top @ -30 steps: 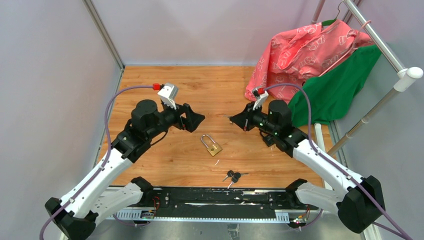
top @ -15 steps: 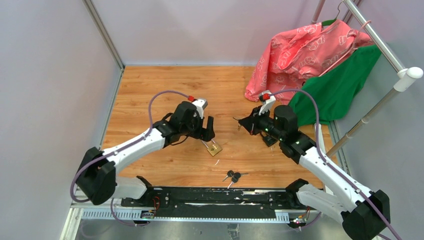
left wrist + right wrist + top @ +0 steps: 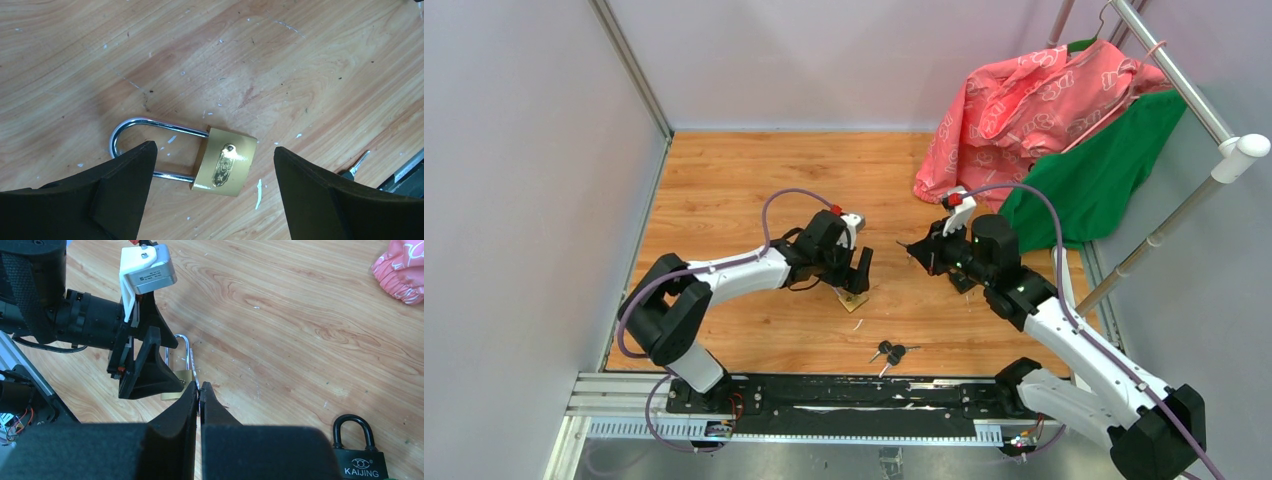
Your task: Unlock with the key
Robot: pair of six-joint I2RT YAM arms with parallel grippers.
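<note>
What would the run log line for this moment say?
left gripper: jaws open over brass padlock | right gripper: jaws shut | keys: one in right gripper, others lying on table | shackle: closed

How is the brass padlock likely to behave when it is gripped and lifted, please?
Probably rigid and heavy for its size: the brass padlock looks solid metal. Lying flat on the wooden table, it may slide rather than roll. Its polished shackle could slip in a pinch.
</note>
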